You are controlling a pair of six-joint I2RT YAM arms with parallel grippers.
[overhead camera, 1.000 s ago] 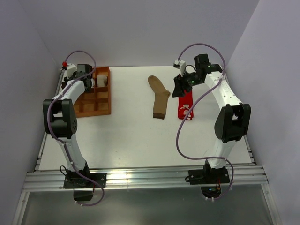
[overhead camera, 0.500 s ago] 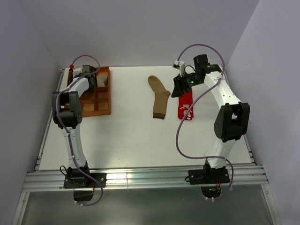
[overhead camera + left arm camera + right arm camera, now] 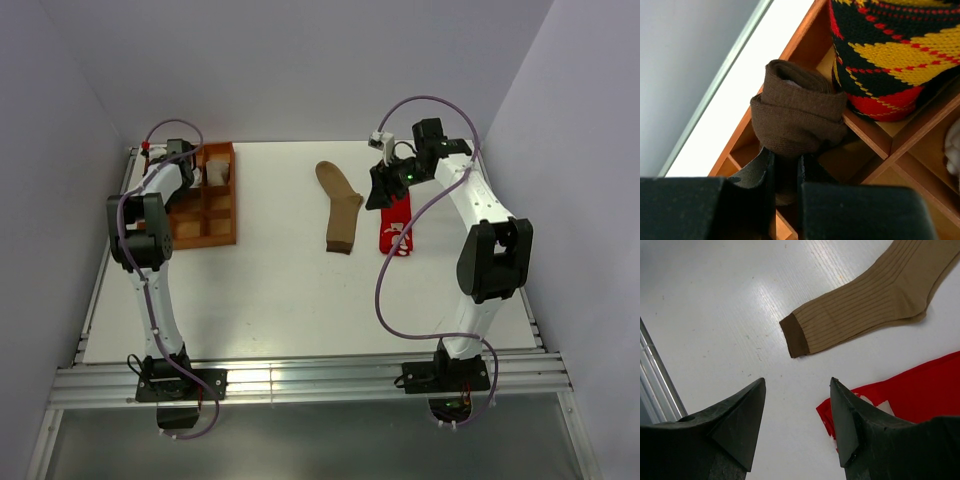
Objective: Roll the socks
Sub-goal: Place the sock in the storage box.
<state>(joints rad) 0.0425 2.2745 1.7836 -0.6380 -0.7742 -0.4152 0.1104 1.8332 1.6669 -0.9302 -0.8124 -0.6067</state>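
From above and behind, the top camera takes in the whole table (image 3: 300, 300), sharing the wooden compartment tray (image 3: 867, 135) with the close left wrist view and the tan sock (image 3: 865, 305) with the right.

The left arm (image 3: 152, 305) rises from the table's (image 3: 280, 290) near left edge, folds at the elbow and reaches to the far left corner. The left gripper (image 3: 785, 167) has its fingers nearly together, seemingly pinching a brown roll (image 3: 797, 117). The right arm (image 3: 482, 205) arches from the near right edge toward the table's far middle. The right gripper (image 3: 797, 382) points slantwise down, fingers spread wide.
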